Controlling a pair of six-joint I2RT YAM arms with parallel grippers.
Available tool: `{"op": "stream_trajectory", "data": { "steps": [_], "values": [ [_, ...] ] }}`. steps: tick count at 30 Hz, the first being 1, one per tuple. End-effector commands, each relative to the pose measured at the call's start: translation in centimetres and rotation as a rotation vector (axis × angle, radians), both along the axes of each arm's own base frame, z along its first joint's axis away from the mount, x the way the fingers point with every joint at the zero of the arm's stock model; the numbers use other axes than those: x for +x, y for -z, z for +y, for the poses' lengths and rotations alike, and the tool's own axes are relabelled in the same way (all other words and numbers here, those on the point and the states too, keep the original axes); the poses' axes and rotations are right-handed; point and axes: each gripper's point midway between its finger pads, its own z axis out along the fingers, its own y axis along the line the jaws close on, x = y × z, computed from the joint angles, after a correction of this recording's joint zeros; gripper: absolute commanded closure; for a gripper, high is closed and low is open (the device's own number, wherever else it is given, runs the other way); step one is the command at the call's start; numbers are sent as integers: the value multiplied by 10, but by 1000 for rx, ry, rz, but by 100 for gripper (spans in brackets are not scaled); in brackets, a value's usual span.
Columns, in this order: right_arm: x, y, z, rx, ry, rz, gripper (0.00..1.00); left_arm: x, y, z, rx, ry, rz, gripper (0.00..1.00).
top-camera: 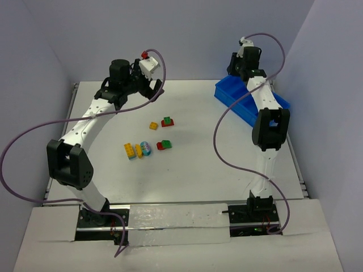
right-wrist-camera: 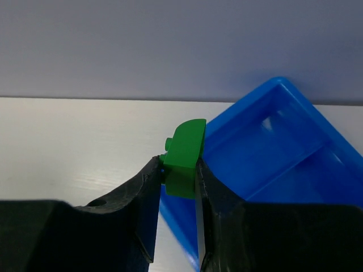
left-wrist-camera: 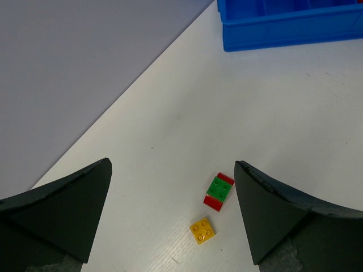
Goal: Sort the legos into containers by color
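My right gripper (right-wrist-camera: 180,170) is shut on a green lego (right-wrist-camera: 184,156) with a rounded top, held above the far corner of the blue bin (right-wrist-camera: 272,147). In the top view that gripper (top-camera: 233,71) hangs over the far end of the bin (top-camera: 235,101). My left gripper (left-wrist-camera: 173,209) is open and empty, raised above the table. Below it lie a green-on-red lego pair (left-wrist-camera: 219,191) and a yellow lego (left-wrist-camera: 202,230). From above, the left gripper (top-camera: 153,90) sits behind the yellow lego (top-camera: 153,125) and the green-on-red pair (top-camera: 167,122).
Nearer the arms lie another green-and-red pair (top-camera: 164,144), a light blue piece (top-camera: 146,148) and a yellow-and-blue stack (top-camera: 131,151). The bin's inner dividers show in the left wrist view (left-wrist-camera: 283,28). Purple cables loop from both arms. Walls close in the table.
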Motion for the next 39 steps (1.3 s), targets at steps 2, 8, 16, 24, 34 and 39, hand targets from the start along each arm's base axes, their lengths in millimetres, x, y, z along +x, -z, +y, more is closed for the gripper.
{"op": "stream_trajectory", "data": {
  "steps": [2, 8, 16, 24, 34, 39],
  "values": [
    [34, -23, -33, -108, 133, -157, 100, 6, -23, 16, -29, -80, -11, 1],
    [46, 3, -48, -170, 184, -147, 100, 7, -18, 23, -9, -113, -1, 1],
    [53, 25, -56, -218, 210, -133, 100, 9, -12, 28, 2, -144, 13, 1],
    [60, 42, -78, -225, 244, -114, 96, 9, -5, 31, 14, -154, 31, 1],
    [63, 57, -96, -286, 268, -107, 86, 7, -5, 34, 13, -166, 34, 1],
    [64, 61, -92, -274, 240, -100, 81, 6, -2, 34, 15, -166, 39, 1]
  ]
}}
